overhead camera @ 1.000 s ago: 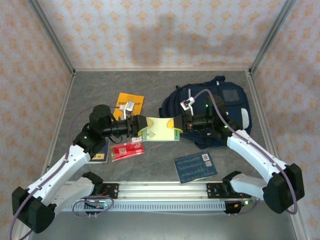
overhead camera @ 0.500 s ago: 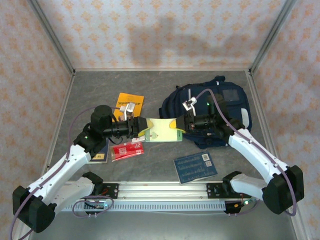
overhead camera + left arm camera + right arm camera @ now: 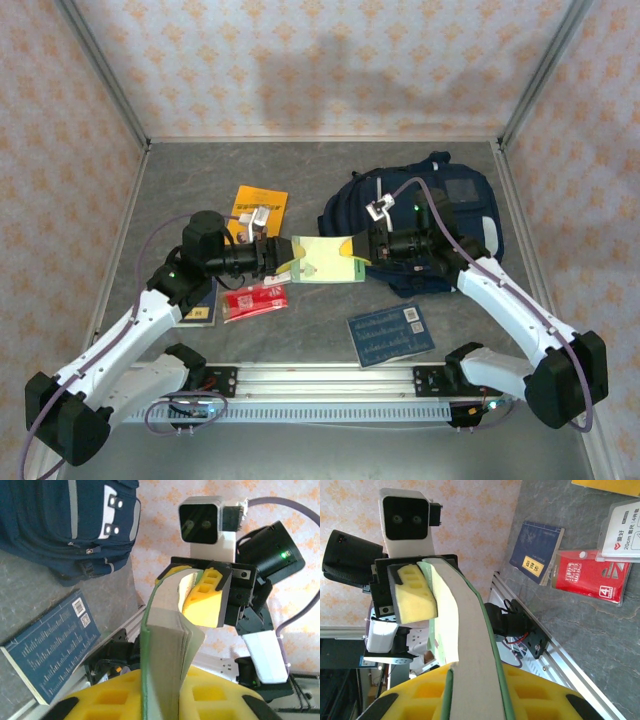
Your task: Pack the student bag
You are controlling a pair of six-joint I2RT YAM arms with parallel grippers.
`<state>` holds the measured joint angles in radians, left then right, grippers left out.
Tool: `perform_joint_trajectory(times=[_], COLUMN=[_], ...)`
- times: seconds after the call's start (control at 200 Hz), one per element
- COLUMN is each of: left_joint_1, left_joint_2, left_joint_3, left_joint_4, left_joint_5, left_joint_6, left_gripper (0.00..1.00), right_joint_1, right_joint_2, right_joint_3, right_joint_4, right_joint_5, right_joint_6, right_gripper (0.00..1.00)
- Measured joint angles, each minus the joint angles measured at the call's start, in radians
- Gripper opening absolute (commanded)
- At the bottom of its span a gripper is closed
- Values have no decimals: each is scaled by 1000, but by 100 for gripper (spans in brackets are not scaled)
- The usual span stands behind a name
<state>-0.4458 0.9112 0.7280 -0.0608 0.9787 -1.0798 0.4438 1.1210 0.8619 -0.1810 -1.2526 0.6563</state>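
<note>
A pale green book [image 3: 322, 259] hangs above the table between my two grippers. My left gripper [image 3: 283, 256] is shut on its left end, and the yellow pads press both covers of the book [image 3: 162, 645]. The right gripper [image 3: 356, 248] is shut on the other end, with the book [image 3: 470, 645] clamped between its pads. The student bag [image 3: 450, 205], a dark navy backpack with grey stripes, lies at the back right, just behind the right gripper. In the left wrist view the bag [image 3: 55, 525] is at the upper left.
An orange booklet [image 3: 258, 205] lies at the back left. A red packet [image 3: 255, 300] and a white ruler packet [image 3: 622, 530] lie under the book. A dark blue booklet [image 3: 200, 305] sits by the left arm. A blue book [image 3: 392, 334] lies near the front rail.
My left gripper's jaws have closed onto the green book's left end. The book has shifted slightly toward the right, and the right gripper has kept its grip.
</note>
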Motion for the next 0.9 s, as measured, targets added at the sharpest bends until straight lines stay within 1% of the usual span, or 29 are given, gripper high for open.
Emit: perform_joint_trajectory(times=[0.02, 0.05, 0.11, 0.17, 0.275, 0.345, 0.47, 0.55, 0.626, 0.716, 0.816, 0.901], left_joint_1=[0, 0, 0, -2, -4, -3, 11, 17, 18, 19, 21, 21], left_joint_2=[0, -2, -3, -3, -11, -12, -12, -9, -3, 1, 8, 22], left_joint_3=[0, 0, 0, 0, 6, 27, 67, 108, 149, 175, 177, 177], left_joint_4=[-2, -3, -5, -14, -76, -159, -304, -406, -482, -537, -570, -583], left_joint_5=[0, -3, -7, -11, -28, -66, -177, -282, -381, -473, -539, -567], left_joint_6=[4, 5, 14, 28, 64, 112, 183, 223, 252, 270, 270, 270], left_gripper=[3, 0, 0, 0, 0, 0, 0, 0, 0, 0, 0, 0], right_joint_1=[0, -1, -2, -1, -14, -19, -19, -19, -19, -12, 22, 71], right_joint_2=[0, 0, 0, 0, 0, 0, -2, 24, 78, 163, 255, 338], right_joint_3=[0, 0, 2, 14, 74, 145, 255, 301, 334, 365, 411, 469], right_joint_4=[-2, -5, -18, -53, -201, -317, -466, -533, -574, -604, -627, -634], right_joint_5=[0, 3, 12, 42, 205, 366, 664, 806, 899, 999, 1085, 1151], right_joint_6=[0, 0, -7, -34, -120, -192, -310, -354, -382, -406, -424, -425], right_gripper=[2, 11, 26, 39, 53, 59, 64, 66, 66, 65, 65, 64])
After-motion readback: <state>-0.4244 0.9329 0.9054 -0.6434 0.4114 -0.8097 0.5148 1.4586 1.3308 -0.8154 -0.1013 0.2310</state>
